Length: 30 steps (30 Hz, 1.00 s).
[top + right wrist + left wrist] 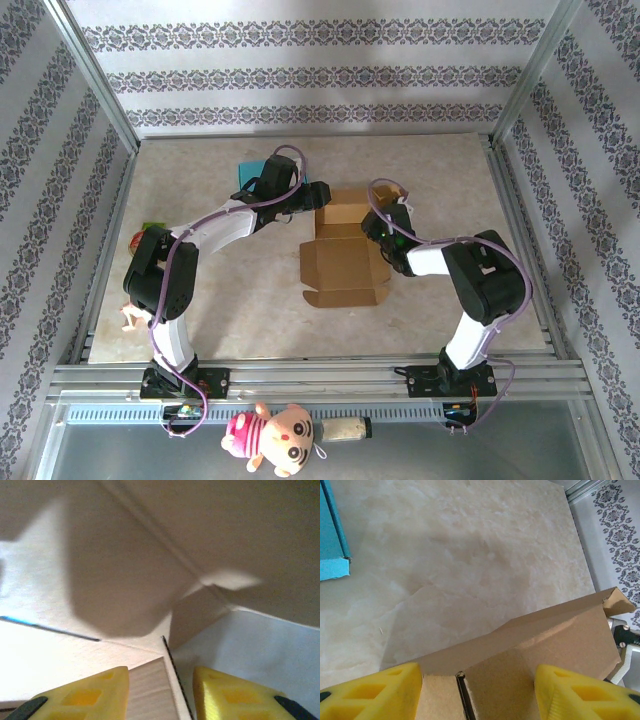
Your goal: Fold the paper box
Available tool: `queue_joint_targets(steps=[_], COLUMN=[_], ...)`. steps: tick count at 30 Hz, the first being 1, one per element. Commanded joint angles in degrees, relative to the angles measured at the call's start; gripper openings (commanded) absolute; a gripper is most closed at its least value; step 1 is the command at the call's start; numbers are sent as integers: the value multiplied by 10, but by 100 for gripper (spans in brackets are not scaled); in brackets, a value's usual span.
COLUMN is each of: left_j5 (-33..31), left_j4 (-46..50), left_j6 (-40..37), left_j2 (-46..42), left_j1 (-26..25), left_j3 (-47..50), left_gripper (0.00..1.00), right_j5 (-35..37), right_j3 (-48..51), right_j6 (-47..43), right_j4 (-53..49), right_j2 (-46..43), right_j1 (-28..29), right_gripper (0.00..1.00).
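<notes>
Beige tabletop (250, 310) spreads wide round the paper box (340, 265); left gripper (477, 674) and right gripper (160, 676) straddle its edges, open

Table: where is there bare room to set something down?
Bare: near strip in front of the box; far right corner beyond the right gripper. Crowded: both grippers at the box, teal box beside the left gripper.

left tool (477, 672) parted, right tool (160, 675) parted
</notes>
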State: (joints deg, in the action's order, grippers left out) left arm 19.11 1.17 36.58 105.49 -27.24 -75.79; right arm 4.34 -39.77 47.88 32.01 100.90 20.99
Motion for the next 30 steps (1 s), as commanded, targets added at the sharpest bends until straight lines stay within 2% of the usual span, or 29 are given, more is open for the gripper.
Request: queue_joint_targets(steps=[1,12,16,19,21,26,30], left_j5=[7,7,3,0,-3,-6,-7], left_j4=[28,27,31,34,33,39,40], left_j6=[-12,-11,-13,-15,-14,-17,-18], left_j2=[13,16,15,13,14,12,11], left_j1=[4,4,4,4,4,3,4], left_j3=[-18,-19,-19,-20,-20,-21,-21], left_gripper=[61,61,61,61,61,61,61], right_j5=[-47,-148,-176,-180,-157,-67,22], right_j3=[4,7,19,31,60,135,161], right_j6=[-13,-21,-51,-100,-118,-151,-182], right_j4=[66,78,48,-17,-36,-59,-97], right_j2=[11,49,-13,-87,-141,-285,-364], right_j1=[2,24,17,16,17,23,14], right_gripper=[37,41,47,56,65,76,85])
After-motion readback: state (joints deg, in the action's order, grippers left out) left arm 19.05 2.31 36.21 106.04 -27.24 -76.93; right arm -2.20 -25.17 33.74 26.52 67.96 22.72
